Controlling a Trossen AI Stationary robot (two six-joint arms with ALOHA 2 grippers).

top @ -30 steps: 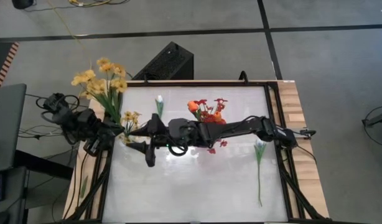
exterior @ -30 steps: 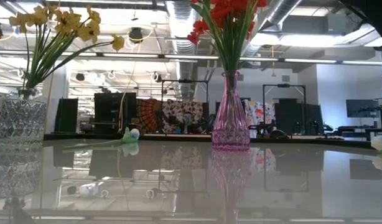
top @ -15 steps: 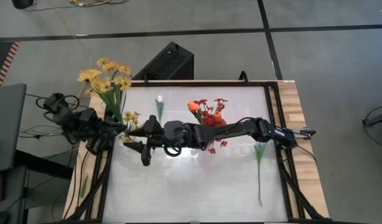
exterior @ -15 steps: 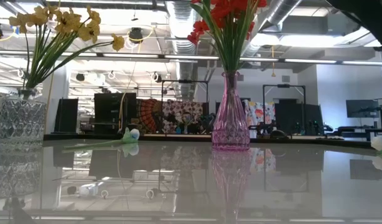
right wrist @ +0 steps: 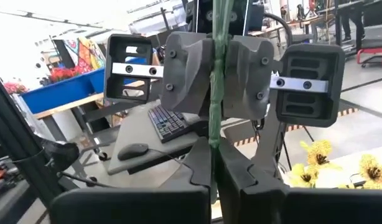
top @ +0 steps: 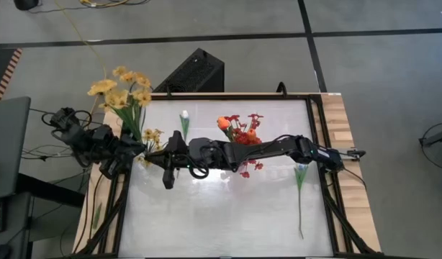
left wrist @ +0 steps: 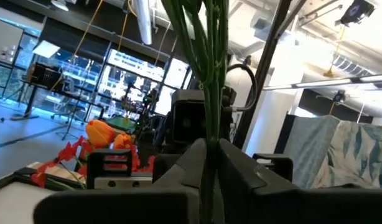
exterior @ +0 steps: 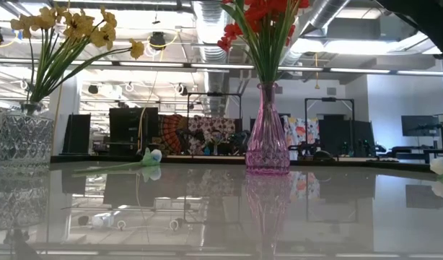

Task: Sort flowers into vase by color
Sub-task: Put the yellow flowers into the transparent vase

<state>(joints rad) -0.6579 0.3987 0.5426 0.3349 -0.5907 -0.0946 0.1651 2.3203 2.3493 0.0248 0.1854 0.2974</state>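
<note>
Both pincers are clamped on one green stem (right wrist: 214,74): your left pincer (left wrist: 211,163) and right pincer (right wrist: 214,163) face each other nose to nose near the tabletop's (top: 228,216) left edge. The stem runs upright between them, yellow blossoms (top: 150,135) just beside. Yellow bunch (exterior: 70,25) stands in the clear vase (exterior: 21,141), closest to the left arm; the reds are in the pink vase (exterior: 267,137) mid-tabletop. White tulips (top: 183,117) and (top: 300,173) lie flat, well apart. Judging by this, the handover isn't done yet.

A robotics lab is indicated by exposed ceiling ducts (exterior: 207,18) at the top centre and equipment racks (exterior: 207,119) behind.
</note>
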